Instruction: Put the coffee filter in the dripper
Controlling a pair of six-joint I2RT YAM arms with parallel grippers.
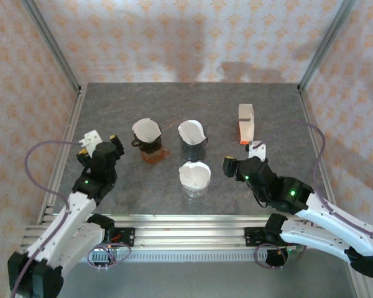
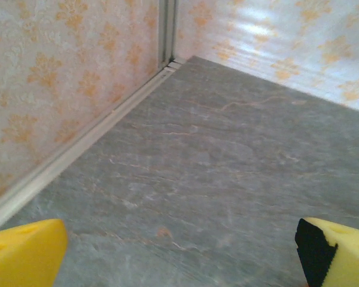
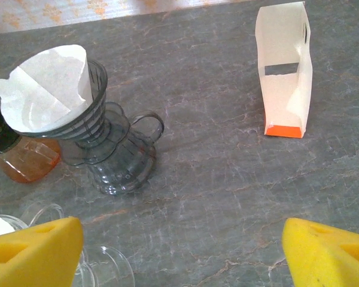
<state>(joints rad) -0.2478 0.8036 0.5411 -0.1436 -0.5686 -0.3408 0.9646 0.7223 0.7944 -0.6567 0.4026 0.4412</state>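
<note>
One grey marbled table (image 1: 112, 105) carries everything, walled on three sides by patterned panels, and the grey dripper (image 1: 193, 149) near its middle serves as the reference. Behind that dripper the tabletop is bare up to the back wall, and to its far left there is open surface along the aluminium edge rail. Right of the grey dripper and a little farther back, well apart from it, stands the filter box (image 1: 246, 123), upright, white with an orange base and a window cut in its front. Left of the grey dripper, near but not touching, stands a dark dripper (image 1: 150, 146) over an amber base. Just in front of the grey dripper, close against it, is a clear glass dripper (image 1: 196, 186). All three hold white paper. The coffee filter (image 3: 45, 89) sits inside the grey dripper's cone, point down and open mouth up, its long axis tipped so the upper edge leans out over the rim toward the dark dripper; the dripper's handle faces the box side. The right gripper (image 1: 242, 158) hovers to the front-right of the grey dripper, its yellow pads (image 3: 33, 257) spread wide with nothing between them. The left gripper (image 1: 101, 140) is well to the left of the grey dripper beyond the dark one, its fingers (image 2: 24, 251) fully released over bare table.
</note>
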